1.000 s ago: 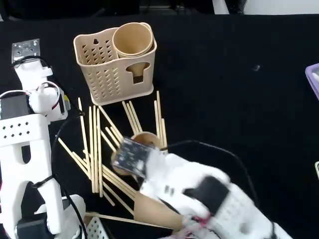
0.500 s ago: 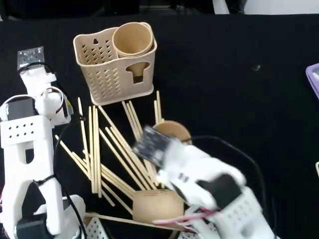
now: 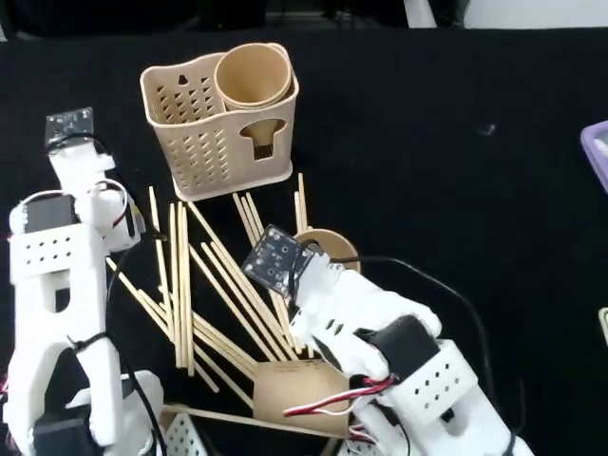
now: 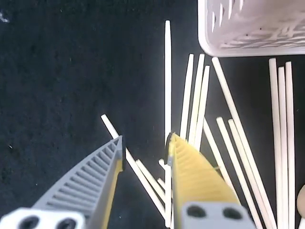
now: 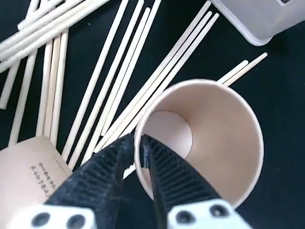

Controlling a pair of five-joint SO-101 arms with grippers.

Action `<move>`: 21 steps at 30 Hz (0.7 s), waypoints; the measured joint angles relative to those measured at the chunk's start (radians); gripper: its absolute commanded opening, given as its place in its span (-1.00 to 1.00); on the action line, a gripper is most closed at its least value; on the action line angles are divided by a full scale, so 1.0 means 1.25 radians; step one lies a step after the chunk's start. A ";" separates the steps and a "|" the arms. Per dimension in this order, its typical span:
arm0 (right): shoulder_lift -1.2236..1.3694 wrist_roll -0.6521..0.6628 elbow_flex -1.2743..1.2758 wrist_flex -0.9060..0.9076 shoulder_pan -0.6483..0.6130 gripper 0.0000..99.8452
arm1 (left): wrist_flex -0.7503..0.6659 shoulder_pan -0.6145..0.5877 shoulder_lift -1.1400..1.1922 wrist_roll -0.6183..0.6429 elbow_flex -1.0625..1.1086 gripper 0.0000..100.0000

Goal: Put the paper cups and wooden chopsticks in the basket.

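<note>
Tabletop of black cloth [image 3: 456, 190] fills the high view. Beyond its far edge the room is dark, with a pale strip of wall [image 3: 532, 11] at 1 o'clock. A purple plastic edge [image 3: 597, 152] pokes in at 3 o'clock.

At 11 o'clock stands the beige perforated plastic basket [image 3: 204, 142], upright, with stacked tan paper cups [image 3: 252, 74] in its right-hand compartment. Pale wooden chopsticks [image 3: 180, 275] lie fanned across the cloth from just below the basket toward 7 o'clock.

The white right arm [image 3: 418, 380] comes in from 5 o'clock, its wrist bent down over the middle of the table. The right gripper [image 5: 141, 143] pinches the rim of an upright tan paper cup [image 5: 209, 138], one finger inside the wall and one outside. A second paper cup lying on its side [image 3: 299, 394] rests at 6 o'clock, beside that arm.

The white left arm [image 3: 57, 275] stands along 9 o'clock. The left gripper [image 4: 144, 140] hangs over the chopsticks, its fingers a narrow gap apart and holding nothing.
</note>
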 measured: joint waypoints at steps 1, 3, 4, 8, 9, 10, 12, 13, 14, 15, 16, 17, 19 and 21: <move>0.000 0.017 -0.006 0.000 0.010 -0.98 | 0.000 0.000 0.000 0.000 0.006 -0.68; 0.000 0.032 -0.037 0.001 0.039 -0.98 | -0.002 0.000 0.000 0.000 0.017 -0.68; 0.000 0.034 -0.061 0.006 0.054 -0.98 | -0.010 0.000 0.000 0.000 0.022 -0.68; 0.000 0.045 -0.166 0.053 0.097 -0.98 | -0.063 0.000 0.000 0.000 0.071 -0.68; 0.000 0.047 -0.194 0.065 0.102 -0.98 | -0.076 0.000 0.000 0.000 0.085 -0.68; 0.000 0.047 -0.228 0.074 0.113 -0.98 | -0.090 0.000 0.000 0.000 0.097 -0.68; 0.000 0.047 -0.308 0.080 0.136 -0.98 | -0.113 0.000 0.000 0.000 0.110 -0.68; 0.002 0.047 -0.354 0.080 0.145 -0.98 | -0.122 0.000 0.000 0.000 0.114 -0.68; 0.010 0.047 -0.403 0.080 0.150 -0.98 | -0.125 0.000 0.000 0.000 0.118 -0.68; 0.017 0.047 -0.447 0.070 0.151 -0.98 | -0.128 0.000 0.000 0.000 0.118 -0.68; 0.037 0.047 -0.492 0.056 0.155 -0.98 | -0.129 0.000 0.000 0.005 0.118 -0.68; 0.060 0.047 -0.534 0.038 0.155 -0.98 | -0.129 0.000 0.000 0.015 0.118 -0.68; 0.128 0.045 -0.605 -0.002 0.158 -0.98 | -0.129 0.000 0.000 0.041 0.118 -0.68; 0.214 0.045 -0.669 -0.039 0.161 -0.98 | -0.129 0.000 0.000 0.053 0.118 -0.68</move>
